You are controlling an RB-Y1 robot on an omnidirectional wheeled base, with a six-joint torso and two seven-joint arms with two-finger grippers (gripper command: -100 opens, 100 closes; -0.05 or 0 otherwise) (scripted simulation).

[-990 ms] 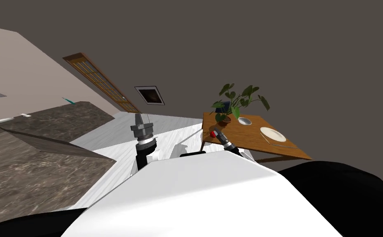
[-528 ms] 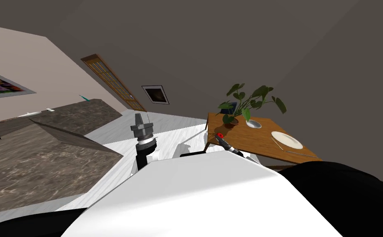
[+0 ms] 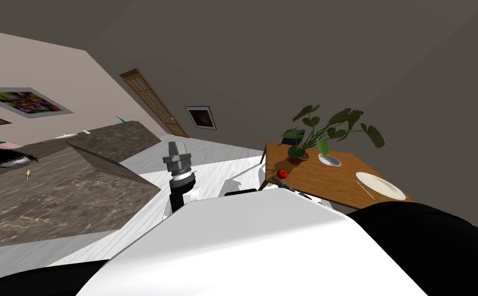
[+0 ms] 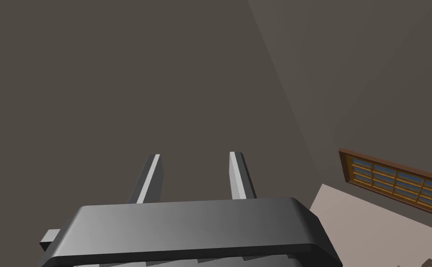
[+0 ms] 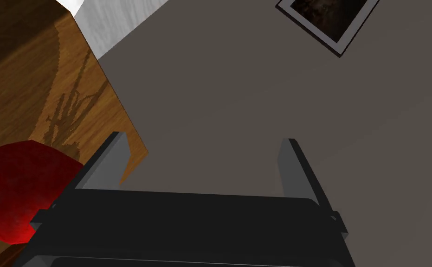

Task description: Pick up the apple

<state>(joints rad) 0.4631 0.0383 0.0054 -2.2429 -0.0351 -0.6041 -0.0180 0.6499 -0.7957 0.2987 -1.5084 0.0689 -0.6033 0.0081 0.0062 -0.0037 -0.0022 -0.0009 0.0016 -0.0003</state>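
Note:
A red apple [image 3: 282, 173] lies near the corner of a wooden table [image 3: 325, 180], just ahead of me to the right. My right gripper [image 3: 283, 183] sits low by that table edge, right below the apple. In the right wrist view the right gripper [image 5: 201, 153] is open and holds nothing. The apple [image 5: 17, 192] lies outside its fingers, beside one finger [image 5: 106, 160], on the table [image 5: 20, 92]. My left gripper [image 3: 177, 150] points upward in front of my chest. The left gripper [image 4: 194, 167] shows a narrow gap between its fingers, with nothing in it.
On the table stand a potted plant [image 3: 330, 126], a white bowl [image 3: 330, 160] and a white plate [image 3: 380, 185]. A dark marble counter [image 3: 63, 195] lies to my left. Pale floor [image 3: 217, 169] runs between counter and table. A wood-framed door [image 3: 153, 103] is in the far wall.
My head view has swung, so the table and apple sit further right in the picture. My right gripper has drawn back toward my chest, and the apple stays on the table.

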